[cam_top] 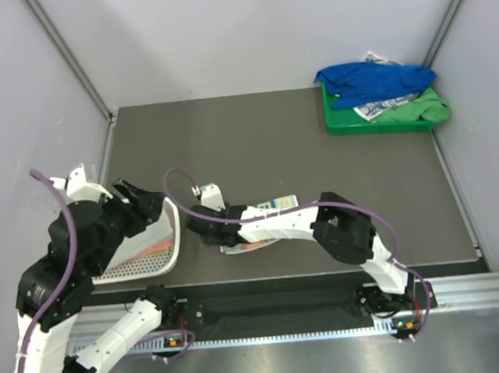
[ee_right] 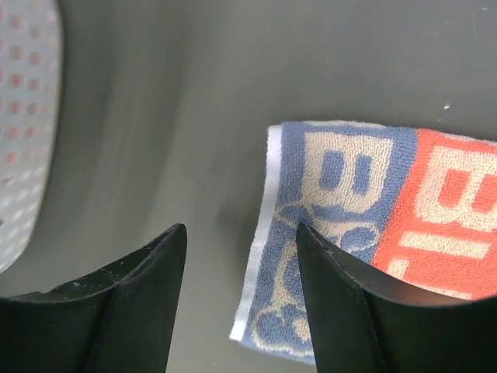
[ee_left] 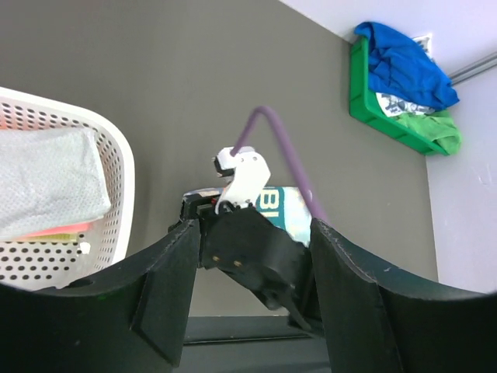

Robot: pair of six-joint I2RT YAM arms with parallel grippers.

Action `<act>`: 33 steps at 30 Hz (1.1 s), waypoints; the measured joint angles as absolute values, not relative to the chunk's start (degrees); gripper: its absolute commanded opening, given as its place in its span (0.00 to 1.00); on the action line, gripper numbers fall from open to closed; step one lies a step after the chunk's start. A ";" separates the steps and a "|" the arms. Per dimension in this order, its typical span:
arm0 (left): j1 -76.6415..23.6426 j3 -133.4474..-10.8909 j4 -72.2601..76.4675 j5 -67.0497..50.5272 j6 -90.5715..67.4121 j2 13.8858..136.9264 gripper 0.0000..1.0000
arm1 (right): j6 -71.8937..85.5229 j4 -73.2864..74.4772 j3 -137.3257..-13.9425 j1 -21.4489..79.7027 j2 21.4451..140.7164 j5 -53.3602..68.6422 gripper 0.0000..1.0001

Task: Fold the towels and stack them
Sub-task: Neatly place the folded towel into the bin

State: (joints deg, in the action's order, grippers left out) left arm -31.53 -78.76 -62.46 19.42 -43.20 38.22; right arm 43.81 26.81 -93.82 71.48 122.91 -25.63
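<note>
A folded towel [cam_top: 269,221] with big letters, blue-grey and orange, lies flat on the dark table near the front. In the right wrist view this lettered towel [ee_right: 365,210] has its left edge between my fingers. My right gripper [cam_top: 199,229] [ee_right: 241,256] hovers open over that edge and holds nothing. The left gripper [cam_top: 143,201] [ee_left: 252,229] is open and empty above the basket's right rim, looking toward the right wrist. A folded pale mint towel [ee_left: 46,183] lies in the basket on an orange layer. Blue [cam_top: 375,79], white printed [cam_top: 387,105] and green [cam_top: 425,112] towels lie heaped on the tray.
The white mesh basket [cam_top: 156,265] [ee_left: 116,163] stands at the front left, close to the right gripper. A green plastic tray [cam_top: 340,123] sits in the back right corner. Grey walls close in the table on three sides, and the right arm's purple cable [ee_left: 283,148] arches over the lettered towel.
</note>
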 measured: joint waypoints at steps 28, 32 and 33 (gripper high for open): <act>-31.53 -83.64 -67.18 17.61 -40.29 36.84 0.64 | 46.26 44.51 -102.00 77.52 125.62 -44.73 0.61; -31.53 -83.57 -67.16 17.23 -40.27 36.84 0.64 | 46.06 44.16 -100.86 78.00 124.75 -44.73 0.62; -31.53 -83.55 -67.18 17.15 -40.27 36.84 0.64 | 46.09 44.12 -100.86 77.97 124.70 -44.69 0.62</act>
